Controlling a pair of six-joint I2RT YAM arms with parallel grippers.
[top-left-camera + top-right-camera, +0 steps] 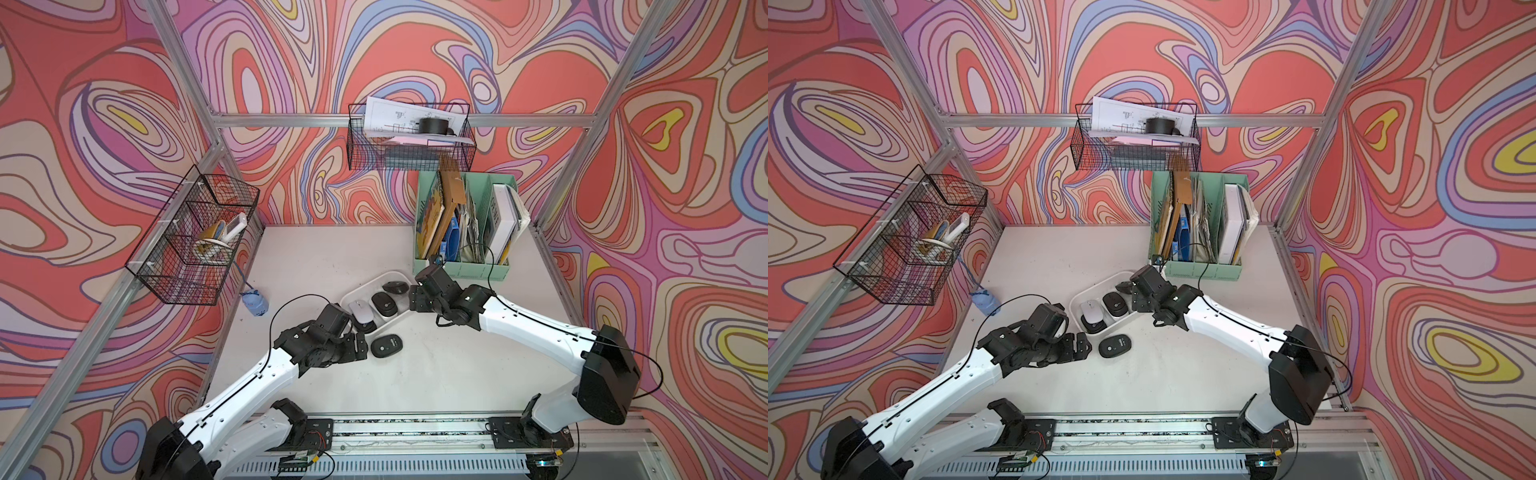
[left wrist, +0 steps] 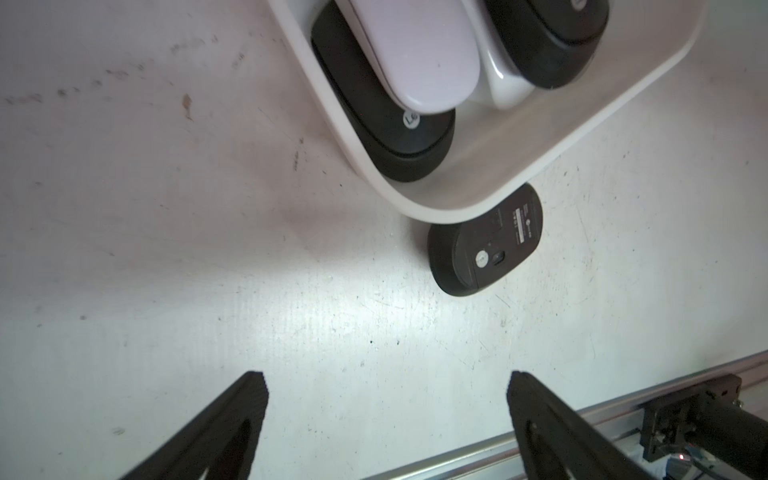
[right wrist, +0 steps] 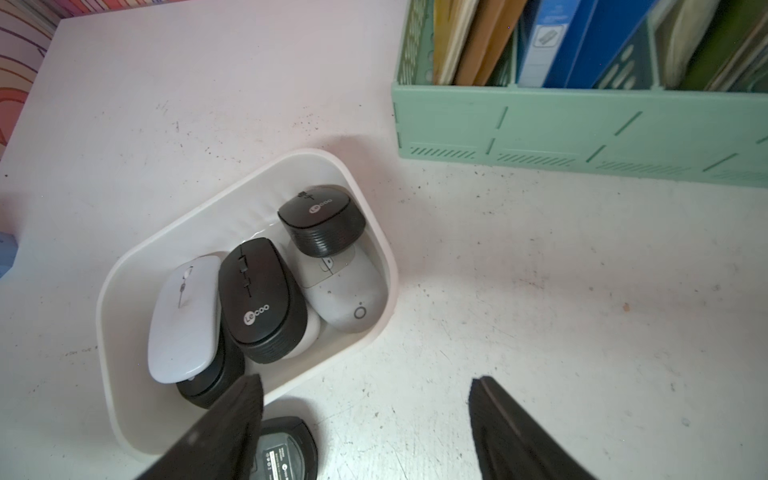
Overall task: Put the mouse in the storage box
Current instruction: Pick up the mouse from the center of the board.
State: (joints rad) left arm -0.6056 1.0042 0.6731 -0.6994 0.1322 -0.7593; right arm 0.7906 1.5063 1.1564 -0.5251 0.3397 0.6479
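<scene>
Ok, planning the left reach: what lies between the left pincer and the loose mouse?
Bare table only, between left pincer and mouse, per the left wrist view.

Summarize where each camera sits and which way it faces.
Both top views: high overhead, looking down at the table; left gripper and right gripper both show.
Left wrist: behind the left gripper, looking down at the box corner and loose mouse; open gripper shows.
Right wrist: behind the right gripper, looking down into the box, toward the organizer; open gripper shows.
Shared: all views show the box and loose mouse.
</scene>
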